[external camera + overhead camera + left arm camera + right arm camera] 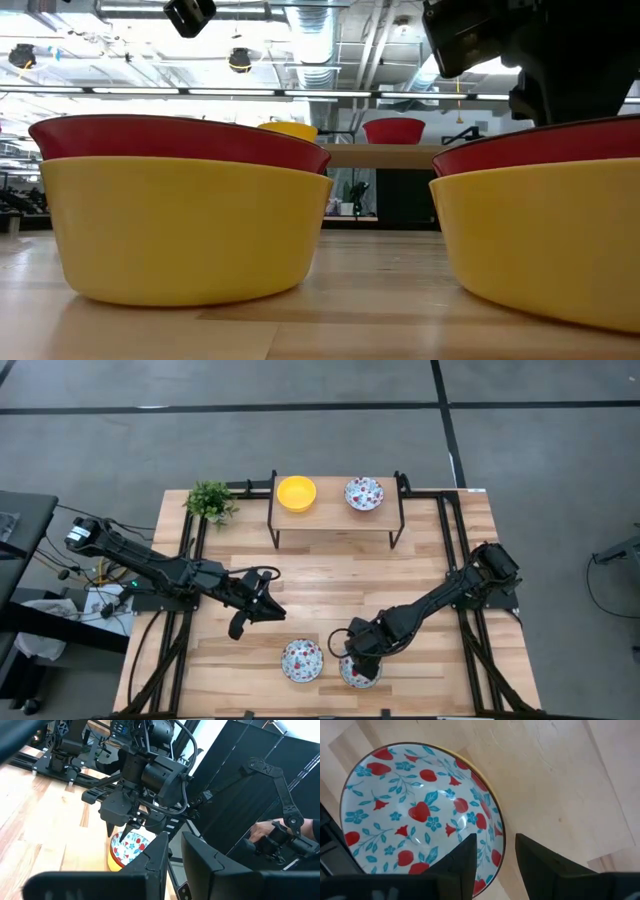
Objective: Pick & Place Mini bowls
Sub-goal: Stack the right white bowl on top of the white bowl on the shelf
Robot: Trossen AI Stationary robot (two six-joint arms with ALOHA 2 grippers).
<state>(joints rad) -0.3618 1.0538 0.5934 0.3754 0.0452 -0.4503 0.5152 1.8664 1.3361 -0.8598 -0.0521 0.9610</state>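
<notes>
- My right hand [492,857] sits over the floral bowl's [422,815] rim, fingers apart, straddling it, I think.
- I'd lower squarely, then close.
- Left hand [258,603], beside that bowl: can't tell.

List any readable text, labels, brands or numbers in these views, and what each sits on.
None readable in any view.
Patterned bowl under the right gripper: red and blue floral print only, no lettering.
Yellow bowl and patterned bowl on the shelf: no markings.
Left gripper and arm housings: no legible label.
White tag on the left arm's base: too small to read.
</notes>
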